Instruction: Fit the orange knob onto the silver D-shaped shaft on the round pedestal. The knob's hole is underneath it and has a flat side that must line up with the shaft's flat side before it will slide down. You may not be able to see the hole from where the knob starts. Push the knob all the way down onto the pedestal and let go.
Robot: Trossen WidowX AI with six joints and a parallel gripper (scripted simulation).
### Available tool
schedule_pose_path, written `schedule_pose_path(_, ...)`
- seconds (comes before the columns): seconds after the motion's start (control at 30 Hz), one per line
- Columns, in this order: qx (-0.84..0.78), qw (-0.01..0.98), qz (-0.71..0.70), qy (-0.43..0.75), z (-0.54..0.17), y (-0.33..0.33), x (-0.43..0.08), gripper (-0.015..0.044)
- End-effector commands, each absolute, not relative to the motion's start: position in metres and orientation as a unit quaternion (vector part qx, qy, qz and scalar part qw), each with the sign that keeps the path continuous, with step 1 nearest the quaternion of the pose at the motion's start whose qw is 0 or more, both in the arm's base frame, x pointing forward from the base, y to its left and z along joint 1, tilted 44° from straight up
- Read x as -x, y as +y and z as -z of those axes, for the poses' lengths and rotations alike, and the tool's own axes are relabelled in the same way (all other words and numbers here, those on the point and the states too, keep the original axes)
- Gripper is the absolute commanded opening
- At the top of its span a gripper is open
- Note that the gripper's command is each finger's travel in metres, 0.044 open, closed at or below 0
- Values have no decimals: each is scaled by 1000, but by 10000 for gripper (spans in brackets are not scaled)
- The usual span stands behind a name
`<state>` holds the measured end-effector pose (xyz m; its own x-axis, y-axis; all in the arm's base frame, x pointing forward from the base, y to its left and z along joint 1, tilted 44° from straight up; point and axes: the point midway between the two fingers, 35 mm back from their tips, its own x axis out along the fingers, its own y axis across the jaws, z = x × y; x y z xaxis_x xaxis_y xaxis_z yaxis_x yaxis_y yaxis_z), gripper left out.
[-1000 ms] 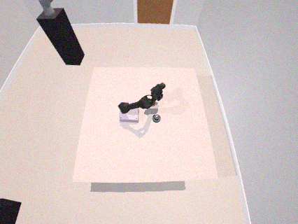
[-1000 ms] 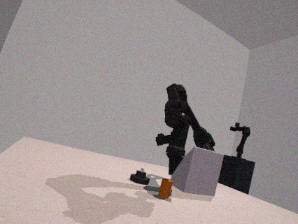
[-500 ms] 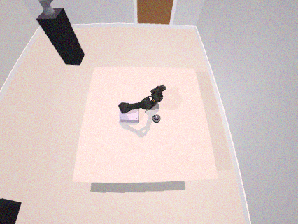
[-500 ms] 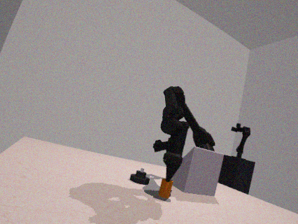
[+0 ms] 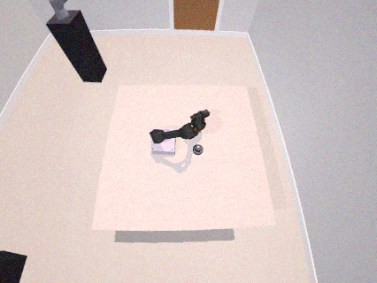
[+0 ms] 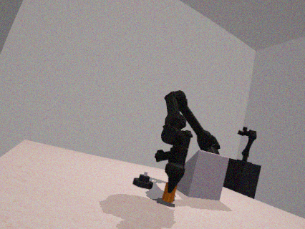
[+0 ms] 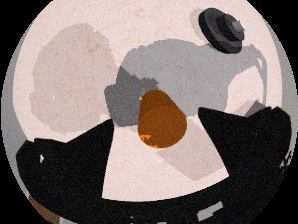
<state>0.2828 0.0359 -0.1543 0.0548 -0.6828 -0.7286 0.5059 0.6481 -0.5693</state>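
Note:
The orange knob (image 5: 195,129) (image 6: 169,195) (image 7: 162,127) stands upright on the table, partly covered by the arm in the top and exterior views. Its underside hole is hidden. My gripper (image 6: 171,188) (image 7: 156,117) points down over it and is open; in the wrist view the knob's top shows between the fingertips, with a gap on each side. The dark round pedestal (image 5: 197,149) (image 6: 142,182) (image 7: 212,34) stands a short way off, at the upper right of the wrist view. Its short shaft (image 6: 145,174) (image 7: 239,26) points up, bare; its flat side cannot be made out.
A pale lilac-grey block (image 5: 163,147) (image 6: 205,176) stands under the arm's base, to the right of the knob in the exterior view. A tall black block (image 5: 80,49) with a grey object on top stands far off, beyond the table (image 5: 133,199). Arm shadows fall around the knob.

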Motion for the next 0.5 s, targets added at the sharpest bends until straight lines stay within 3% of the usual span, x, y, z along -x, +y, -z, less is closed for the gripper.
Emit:
schedule_pose_path(0.0, 85, 721, 412, 550, 159, 30, -282, 440)
schedule_pose_path(0.47, 86, 721, 413, 550, 174, 14, -282, 440)
